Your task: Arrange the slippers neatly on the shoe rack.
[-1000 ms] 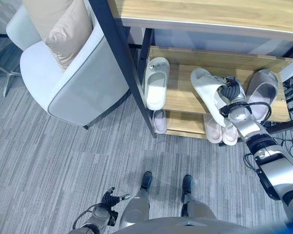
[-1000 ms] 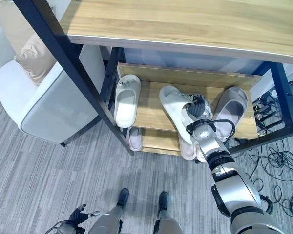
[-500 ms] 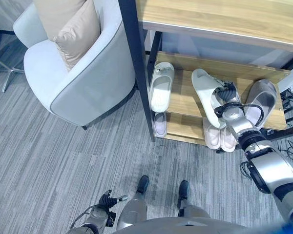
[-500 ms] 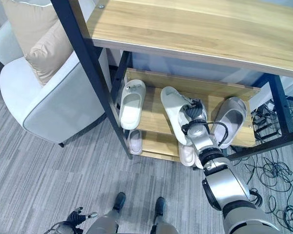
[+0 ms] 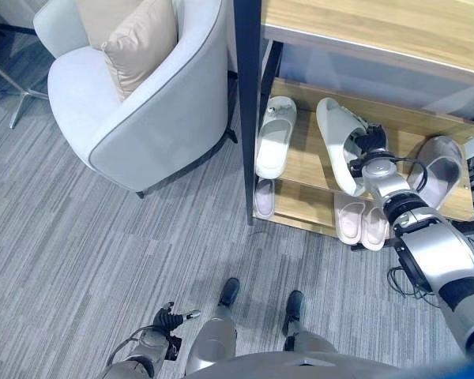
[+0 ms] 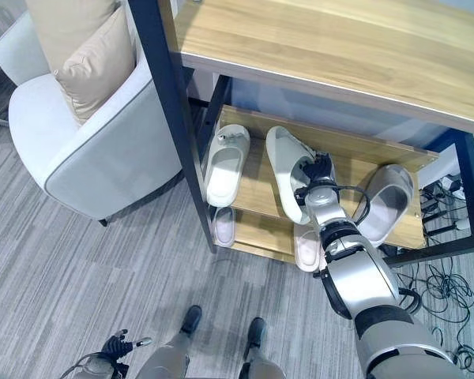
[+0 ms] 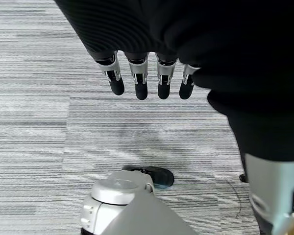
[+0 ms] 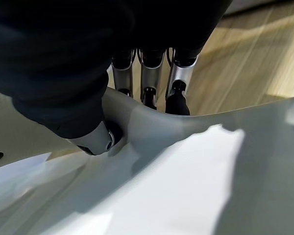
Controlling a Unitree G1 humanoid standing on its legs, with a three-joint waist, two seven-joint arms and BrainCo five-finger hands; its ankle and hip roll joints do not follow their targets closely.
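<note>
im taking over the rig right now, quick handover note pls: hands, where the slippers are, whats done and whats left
Right hand: shut on the white slipper, holding it tilted over the upper shelf of the shoe rack, not yet laid flat.
Left hand: open, idle, beside the left leg, holding nothing.
Done: another white slipper lies at the left of the upper shelf, a grey slipper at its right. A pale pair and one more slipper sit on the lower shelf.
Left: set the held slipper down flat, probably beside its white mate, then release.
</note>
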